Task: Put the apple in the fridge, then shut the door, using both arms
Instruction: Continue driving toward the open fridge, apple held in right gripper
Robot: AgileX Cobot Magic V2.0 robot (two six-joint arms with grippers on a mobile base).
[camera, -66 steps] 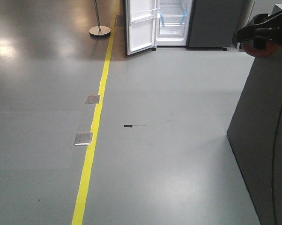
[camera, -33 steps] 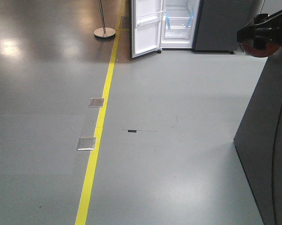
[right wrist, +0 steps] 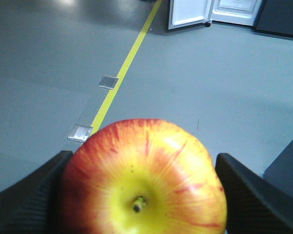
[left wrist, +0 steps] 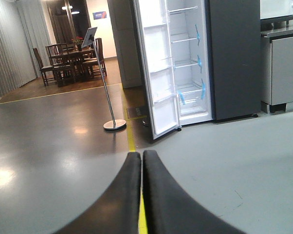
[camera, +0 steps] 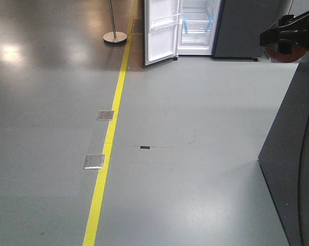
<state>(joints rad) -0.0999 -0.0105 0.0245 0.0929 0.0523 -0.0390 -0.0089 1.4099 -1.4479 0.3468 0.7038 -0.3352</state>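
The red and yellow apple fills the right wrist view, stem toward the camera, and my right gripper is shut on it with a black finger on each side. In the front view a red sliver of the apple shows under that gripper at the upper right. The fridge stands far ahead with its white interior exposed and its door swung open to the left. The left wrist view shows the fridge, the door and my left gripper, shut on nothing.
A yellow floor line runs toward the fridge, with two metal floor plates beside it. A sign stand sits left of the door. A dark cabinet rises close on my right. Table and chairs are far left.
The floor marks have slid down and right in the front view and the fridge has shifted right, so the base has moved forward. The right gripper has kept the apple.
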